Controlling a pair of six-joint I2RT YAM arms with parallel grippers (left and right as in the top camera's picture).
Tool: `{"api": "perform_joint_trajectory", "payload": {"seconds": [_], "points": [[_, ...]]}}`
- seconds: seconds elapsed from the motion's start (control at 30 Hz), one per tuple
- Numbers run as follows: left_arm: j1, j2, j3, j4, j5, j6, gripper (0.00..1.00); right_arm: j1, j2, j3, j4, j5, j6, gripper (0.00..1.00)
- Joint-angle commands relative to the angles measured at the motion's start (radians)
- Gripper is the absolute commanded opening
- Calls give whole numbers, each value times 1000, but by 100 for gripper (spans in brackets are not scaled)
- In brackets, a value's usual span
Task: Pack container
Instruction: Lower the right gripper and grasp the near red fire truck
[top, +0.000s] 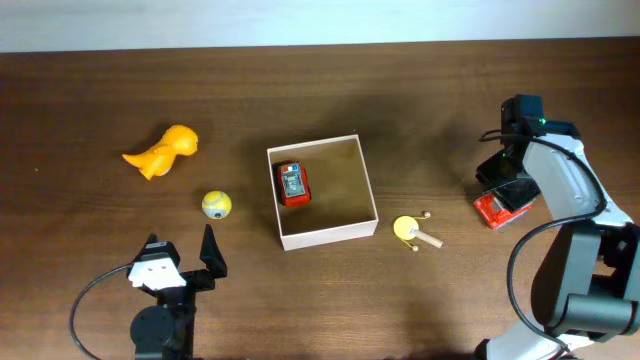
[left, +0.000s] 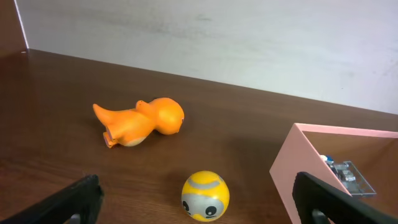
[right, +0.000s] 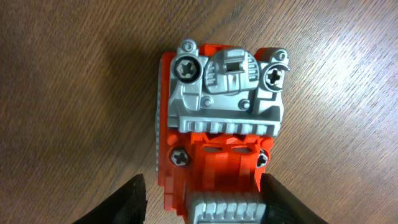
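The container (top: 330, 236), a shallow white-walled box with a tan inside, sits mid-table and holds a red and grey toy car (top: 292, 184). Its wall shows at the right of the left wrist view (left: 298, 163). My left gripper (top: 181, 256) is open and empty near the front edge. A yellow ball with a grey face (left: 205, 196) lies just ahead, beyond its fingers (left: 198, 216). My right gripper (right: 208, 202) is open and low over a red and grey block toy (right: 219, 118). Its fingers straddle the toy's near end on the table, right of the container (top: 494, 211).
An orange dinosaur toy (top: 162, 152) lies on its side at the left, also in the left wrist view (left: 140, 121). The yellow ball (top: 216, 205) sits left of the container. A small yellow toy with sticks (top: 410, 230) lies by the container's front right corner.
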Motion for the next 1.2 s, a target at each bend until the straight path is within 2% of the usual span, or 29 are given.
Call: {"api": "perform_joint_trajectory", "payload": {"seconds": [0.0, 0.5, 0.57, 0.83, 0.9, 1.17], "points": [[5, -8, -5, 3, 3, 16, 99, -7, 17, -21, 3, -18, -5, 53], [5, -8, -5, 3, 3, 16, 99, -7, 17, -73, 31, -27, 19, 52], [5, -8, -5, 3, 3, 16, 99, -7, 17, -73, 37, -26, 19, 47], [5, -8, -5, 3, 3, 16, 99, -7, 17, -73, 41, -12, 16, 44], [5, -8, -5, 3, 3, 16, 99, -7, 17, -73, 40, -12, 14, 41], [5, -8, -5, 3, 3, 16, 99, -6, 17, -72, 48, -16, -116, 40]]}}
